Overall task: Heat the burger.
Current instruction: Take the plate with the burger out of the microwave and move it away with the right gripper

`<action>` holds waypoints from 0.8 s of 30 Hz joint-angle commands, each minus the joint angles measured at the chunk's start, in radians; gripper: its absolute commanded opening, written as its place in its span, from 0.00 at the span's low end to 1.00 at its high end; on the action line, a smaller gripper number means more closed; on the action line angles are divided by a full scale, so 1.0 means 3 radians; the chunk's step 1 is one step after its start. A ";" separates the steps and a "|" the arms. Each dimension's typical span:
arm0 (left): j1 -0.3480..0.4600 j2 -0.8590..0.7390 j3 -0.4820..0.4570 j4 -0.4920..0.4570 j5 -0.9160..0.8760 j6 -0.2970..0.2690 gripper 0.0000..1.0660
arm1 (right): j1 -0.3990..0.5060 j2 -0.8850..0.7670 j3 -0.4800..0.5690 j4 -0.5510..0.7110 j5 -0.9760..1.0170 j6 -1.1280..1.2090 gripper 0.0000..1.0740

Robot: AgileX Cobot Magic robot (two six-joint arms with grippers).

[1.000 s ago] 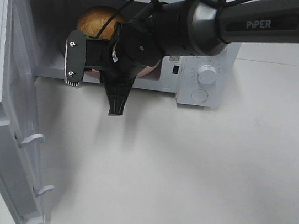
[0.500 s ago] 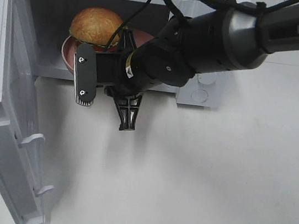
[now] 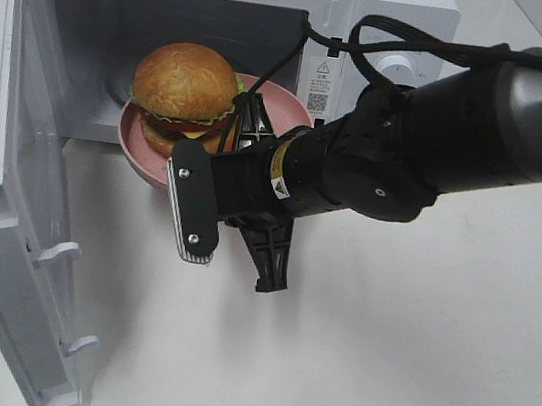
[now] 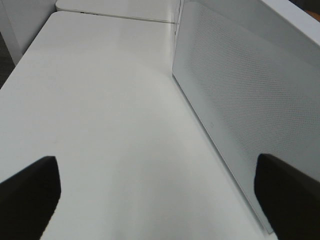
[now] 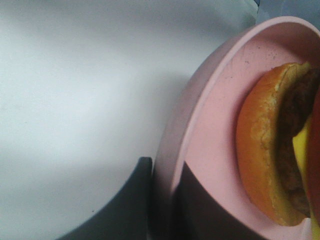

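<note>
The white bench (image 3: pixel 410 364) carries everything. At its back stands the white microwave (image 3: pixel 399 9), its door (image 3: pixel 15 228) swung wide toward the camera so the cavity is reachable from the front. The left wrist view looks along that door's dotted panel (image 4: pixel 240 100), with the left pincer (image 4: pixel 160 200) parked beside it, jaws spread wide and holding nothing, apparently kept clear of the work.

The right arm (image 3: pixel 483 132) reaches across the middle, low and level with the cavity mouth. Its right pincer (image 5: pixel 165 200) is clamped on the rim of the pink plate (image 3: pixel 147 150), one finger under the edge and one inside, as the right wrist view shows. Pinching the rim lets the arm carry the food without touching it.

The plate sits at the cavity opening, partly over the sill and partly out over the bench. The burger (image 3: pixel 184 90) rests upright on it, bun on top, lettuce and tomato showing at the side. Whether the plate touches the cavity floor cannot be told.

A white sticker with a warning triangle and a square code (image 3: pixel 318 83) sits on the microwave's front panel; its print is too small to read. A small yellow label (image 3: pixel 277 172) on the right wrist is likewise unreadable.
</note>
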 commanded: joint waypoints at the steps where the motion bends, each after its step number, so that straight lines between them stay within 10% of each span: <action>1: 0.0003 -0.0023 0.0017 0.0013 -0.0047 -0.0023 0.92 | -0.0020 -0.0163 0.0090 -0.0067 -0.0303 0.0013 0.00; 24: 0.0003 -0.0023 0.0017 0.0013 -0.0047 -0.0023 0.92 | -0.0020 -0.1137 0.1120 -0.0153 -0.0473 0.0003 0.00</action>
